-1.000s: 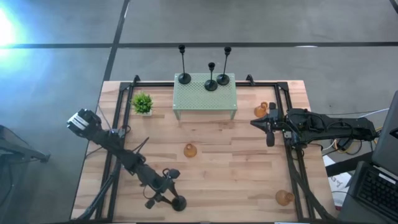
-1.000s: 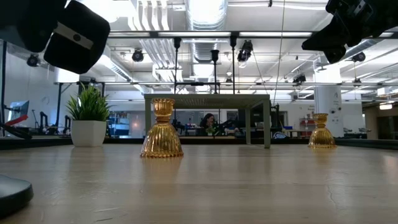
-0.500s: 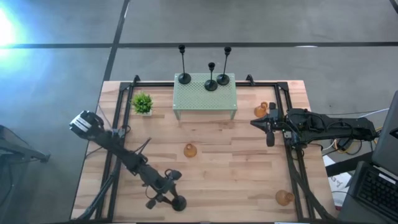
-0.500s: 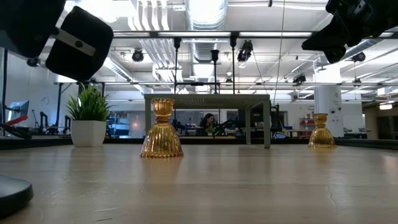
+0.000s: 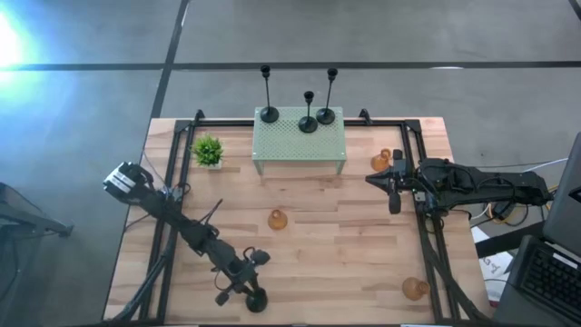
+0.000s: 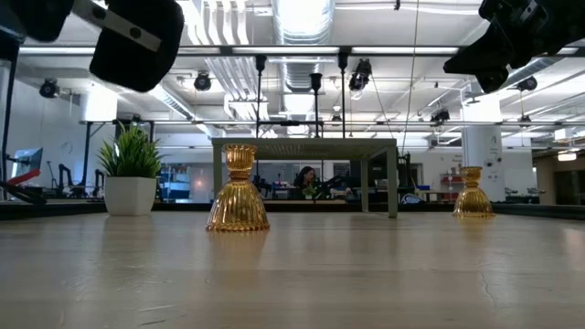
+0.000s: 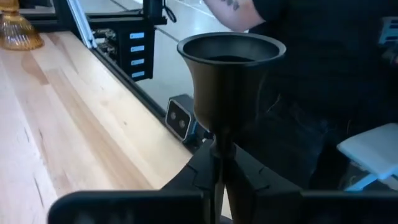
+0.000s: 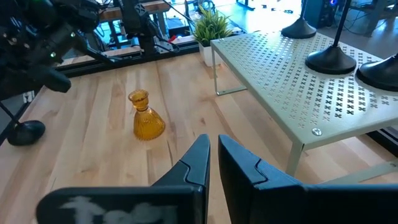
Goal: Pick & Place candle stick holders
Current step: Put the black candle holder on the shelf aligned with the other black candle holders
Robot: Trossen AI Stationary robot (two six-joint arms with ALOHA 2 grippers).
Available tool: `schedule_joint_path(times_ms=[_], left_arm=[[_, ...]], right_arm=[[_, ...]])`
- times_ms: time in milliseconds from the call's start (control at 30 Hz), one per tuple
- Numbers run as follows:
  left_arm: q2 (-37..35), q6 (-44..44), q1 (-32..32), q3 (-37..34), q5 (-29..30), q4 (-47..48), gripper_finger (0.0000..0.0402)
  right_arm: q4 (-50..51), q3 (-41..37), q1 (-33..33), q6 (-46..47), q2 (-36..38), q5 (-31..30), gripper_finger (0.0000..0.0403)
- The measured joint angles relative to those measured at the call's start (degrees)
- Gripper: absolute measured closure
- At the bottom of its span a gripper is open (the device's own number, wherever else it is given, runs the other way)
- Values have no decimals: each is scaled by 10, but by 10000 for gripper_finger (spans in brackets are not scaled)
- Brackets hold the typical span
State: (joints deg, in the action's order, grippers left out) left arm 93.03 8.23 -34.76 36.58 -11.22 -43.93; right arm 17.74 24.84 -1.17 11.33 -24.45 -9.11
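My left gripper (image 5: 246, 284) is near the table's near edge, shut on a black candle stick holder (image 5: 257, 300) with a round base. Its cup (image 7: 231, 56) stands up beyond my fingers in the left wrist view. Three more black holders (image 5: 309, 121) stand on the pale green perforated stand (image 5: 300, 145). Amber glass holders stand at mid-table (image 5: 278, 219), at the right rail (image 5: 381, 162) and at the near right (image 5: 416, 289). My right gripper (image 5: 372, 179) hovers shut and empty beside the right-rail amber holder. My left gripper pinches the black holder's thin stem (image 7: 221, 140) just below the cup, between its two fingers (image 7: 249, 177). The fingers come about level, slanting from the table's far left, and lie across the stem. The holder stands upright; its base does not show in the low view.
A small green potted plant (image 5: 208, 150) stands left of the stand. Black rails (image 5: 172, 195) run along the table's sides. A person in dark clothes (image 7: 323, 93) is beyond the table's near edge. A laptop (image 5: 549, 272) sits off the right side.
My left gripper has closed on the black holder. The holder's base lay on the table at the low view's bottom left and no longer shows there. The arm's wrist has risen in the low view.
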Motion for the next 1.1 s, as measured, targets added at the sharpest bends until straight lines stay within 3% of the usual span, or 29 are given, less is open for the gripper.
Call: schedule_joint_path(times_ms=[200,367,467,600,667,733,967,1100], left_arm=[[-59,4,16,34,-14,66,384],[-117,-18,37,85,18,140,383],[-149,-55,52,119,75,208,382],[-190,-131,91,178,214,345,384],[-204,-157,123,203,294,379,384],[-213,-179,167,221,334,382,384],[-226,-145,360,239,330,385,384],[-213,-96,446,238,282,381,384]], right_arm=[[-2,0,0,-1,0,-5,374],[-4,0,0,-5,0,-35,374],[-10,0,0,-8,0,-46,374],[-42,0,0,-10,0,-46,374],[-59,0,0,-11,0,-46,374],[-71,0,0,-13,0,-46,374],[-76,0,0,-16,0,-46,374],[-75,0,0,-41,-1,-46,374]])
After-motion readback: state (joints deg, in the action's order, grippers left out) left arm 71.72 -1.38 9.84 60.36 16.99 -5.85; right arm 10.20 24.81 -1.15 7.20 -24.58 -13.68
